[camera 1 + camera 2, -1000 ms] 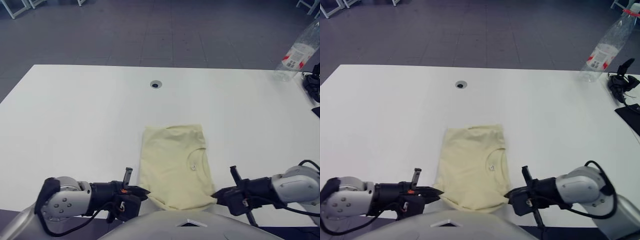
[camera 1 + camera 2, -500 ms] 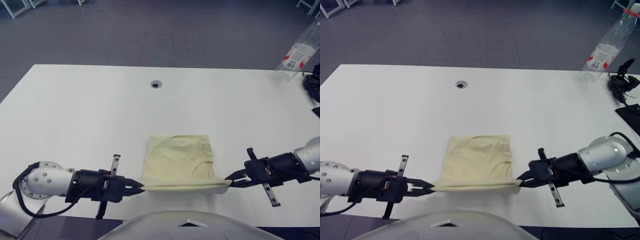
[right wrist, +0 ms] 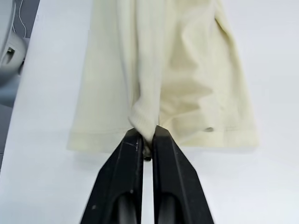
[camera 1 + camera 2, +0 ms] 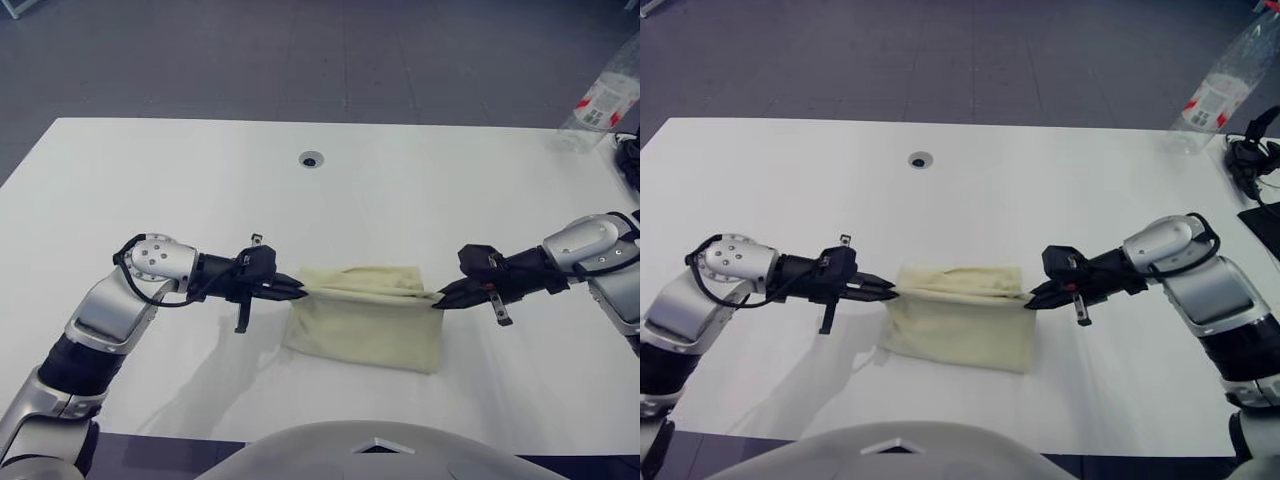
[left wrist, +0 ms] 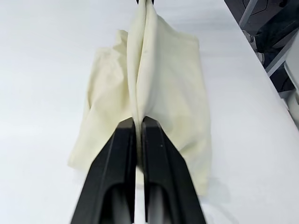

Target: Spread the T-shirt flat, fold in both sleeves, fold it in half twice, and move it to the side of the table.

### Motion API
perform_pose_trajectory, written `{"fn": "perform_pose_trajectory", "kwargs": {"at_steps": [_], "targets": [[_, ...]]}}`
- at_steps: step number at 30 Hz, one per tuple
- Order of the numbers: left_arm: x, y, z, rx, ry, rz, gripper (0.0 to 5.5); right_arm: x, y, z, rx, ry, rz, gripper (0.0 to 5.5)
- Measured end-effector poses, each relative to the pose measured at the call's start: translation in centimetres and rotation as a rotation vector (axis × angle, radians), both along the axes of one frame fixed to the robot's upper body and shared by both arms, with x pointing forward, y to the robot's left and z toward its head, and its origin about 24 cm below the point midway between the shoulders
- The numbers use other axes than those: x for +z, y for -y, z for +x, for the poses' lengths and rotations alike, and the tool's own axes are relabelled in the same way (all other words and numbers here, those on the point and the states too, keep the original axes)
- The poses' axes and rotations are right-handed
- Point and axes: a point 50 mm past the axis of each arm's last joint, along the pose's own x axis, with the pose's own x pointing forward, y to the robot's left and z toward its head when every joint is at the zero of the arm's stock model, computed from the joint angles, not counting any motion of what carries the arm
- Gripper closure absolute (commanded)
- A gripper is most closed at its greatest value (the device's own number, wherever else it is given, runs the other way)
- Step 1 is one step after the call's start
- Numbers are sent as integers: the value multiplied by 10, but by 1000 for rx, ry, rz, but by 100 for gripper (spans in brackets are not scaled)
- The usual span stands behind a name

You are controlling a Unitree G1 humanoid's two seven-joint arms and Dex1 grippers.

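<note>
A pale yellow T-shirt, folded small, lies in the middle of the white table. Its upper layer is lifted and stretched taut between my two grippers. My left gripper is shut on the shirt's left corner, and its black fingers pinch the cloth edge. My right gripper is shut on the right corner, with a bunch of fabric caught between its fingers. The lower layer rests on the table toward the near edge.
A round cable hole sits in the table beyond the shirt. A clear plastic bottle lies at the far right corner, with black cables beside it. Bare tabletop spreads to the left and right of the shirt.
Both grippers have carried the shirt's near edge up and away from me, over the rest of the shirt toward its far edge. The head camera has shifted a little.
</note>
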Motion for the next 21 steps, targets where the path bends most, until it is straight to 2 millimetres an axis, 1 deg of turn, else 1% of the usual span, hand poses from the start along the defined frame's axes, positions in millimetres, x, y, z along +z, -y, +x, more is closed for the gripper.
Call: {"fn": "perform_pose_trajectory", "kwargs": {"at_steps": [2,5,9,14,20,21], "targets": [[-2,0,8,34,4,-5,549,1,-1,7,-13,5,4,542],[-5,-1,14,68,1,-4,549,0,-1,18,-44,20,-9,542],[-10,0,17,87,-10,-11,549,-8,2,24,-81,8,-25,542],[-13,-2,19,104,-15,-2,549,-8,1,28,-104,2,-20,542],[-19,0,24,140,1,-3,549,-18,0,36,-136,29,-46,542],[-20,0,25,150,3,-2,521,-20,-1,38,-143,35,-43,514]]}}
